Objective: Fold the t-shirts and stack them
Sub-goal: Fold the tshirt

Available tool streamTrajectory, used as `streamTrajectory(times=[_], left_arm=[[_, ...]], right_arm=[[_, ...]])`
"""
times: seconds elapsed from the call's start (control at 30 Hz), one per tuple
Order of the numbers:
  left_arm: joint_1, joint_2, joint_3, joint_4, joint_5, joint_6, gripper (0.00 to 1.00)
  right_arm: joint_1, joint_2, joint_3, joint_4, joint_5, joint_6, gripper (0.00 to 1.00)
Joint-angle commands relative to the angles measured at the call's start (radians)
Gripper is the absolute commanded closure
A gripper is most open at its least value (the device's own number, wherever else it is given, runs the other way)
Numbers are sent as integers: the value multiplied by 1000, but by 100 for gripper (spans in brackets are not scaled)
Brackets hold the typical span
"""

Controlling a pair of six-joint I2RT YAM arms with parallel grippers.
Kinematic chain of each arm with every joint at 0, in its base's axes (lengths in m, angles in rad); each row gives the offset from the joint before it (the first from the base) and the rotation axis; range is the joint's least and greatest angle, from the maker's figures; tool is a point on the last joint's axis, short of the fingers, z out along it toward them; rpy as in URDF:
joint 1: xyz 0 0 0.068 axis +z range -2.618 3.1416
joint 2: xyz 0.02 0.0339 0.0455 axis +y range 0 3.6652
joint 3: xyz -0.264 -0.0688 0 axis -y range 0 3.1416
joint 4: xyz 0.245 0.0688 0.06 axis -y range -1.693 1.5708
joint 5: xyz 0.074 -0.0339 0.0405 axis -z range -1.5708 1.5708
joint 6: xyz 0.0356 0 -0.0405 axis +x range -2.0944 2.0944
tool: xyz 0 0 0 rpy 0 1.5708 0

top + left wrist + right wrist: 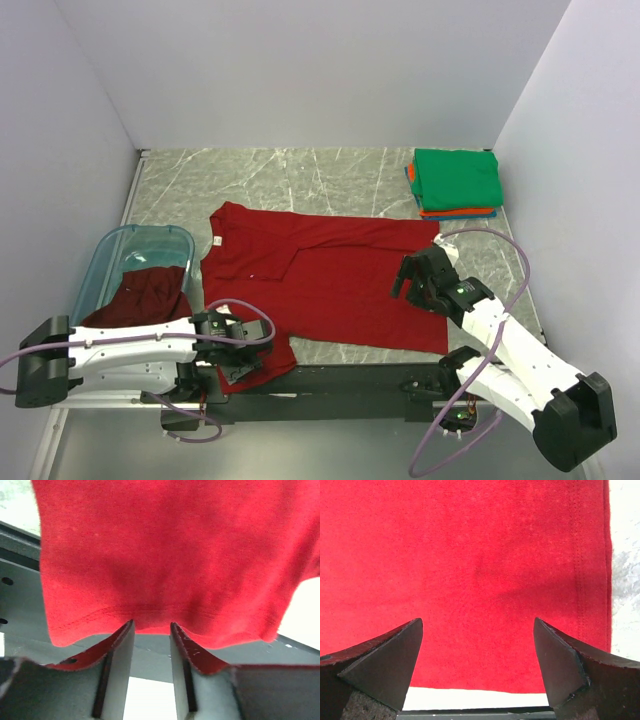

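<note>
Where you find the red t-shirt (330,275): spread flat across the middle of the grey marbled table (300,180). It lies sideways, collar to the left and bottom hem to the right. Its near-left sleeve droops over the table's near edge.
Left gripper (235,350): your left arm lies along the near edge, with the gripper at that drooping sleeve. On the wrist camera the fingers (120,650) stand close together with only a slim gap. The stitched sleeve hem sits right at their tips (you cannot tell from these views whether any cloth is actually pinched).
Right gripper (425,275): poised above the right part of the red t-shirt, near its bottom hem. The jaws are spread wide. You see flat red cloth between and beyond the two tips, and nothing is held.
Maroon t-shirt (145,295): bunched inside the translucent blue tub (110,245). The tub sits at the near-left of the table, just left of the red t-shirt and just beyond your left arm.
Far-right corner: a folded pile, well apart from both grippers. The green t-shirt (455,178) is on top and the orange t-shirt (460,211) is under it. A sliver of the blue t-shirt (413,192) shows at the pile's near edge.
</note>
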Motion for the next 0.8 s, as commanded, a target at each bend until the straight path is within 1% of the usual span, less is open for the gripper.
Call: streamTrajectory(times=[0.0, 0.03, 0.1, 0.17, 0.27, 0.53, 0.6, 0.67, 0.7, 0.73, 0.77], left_arm=[[-5, 26, -20, -12, 31, -52, 61], [-7, 29, -20, 2, 37, -46, 62], [-5, 35, -20, -2, 52, -40, 61], [-7, 43, -14, -22, 66, -28, 57], [-7, 49, -8, -33, 72, -12, 54], [-7, 98, -45, 53, 103, 14, 54], [-7, 109, -56, 62, 111, 17, 59], [-7, 117, -60, 63, 111, 20, 61], [-7, 118, -63, 60, 109, 18, 64], [-5, 120, -66, 66, 108, 20, 70], [-7, 120, -69, 67, 106, 21, 73]], right_arm=[[-10, -3, -7, 37, -5, -4, 3], [-10, -3, -8, 32, -5, -3, 4], [-14, -3, -10, 26, -1, 2, 4], [-18, -2, -16, 27, -1, 2, 3], [-24, 0, -22, 35, -6, 2, 4], [-44, 0, -34, 32, -26, 20, 4], [-50, -15, -39, 21, -29, 49, 4], [-55, -29, -51, 0, -34, 88, 4], [-61, -49, -57, -5, -35, 97, 4], [-63, -61, -65, -18, -35, 109, 4], [-66, -87, -70, -26, -35, 137, 4]])
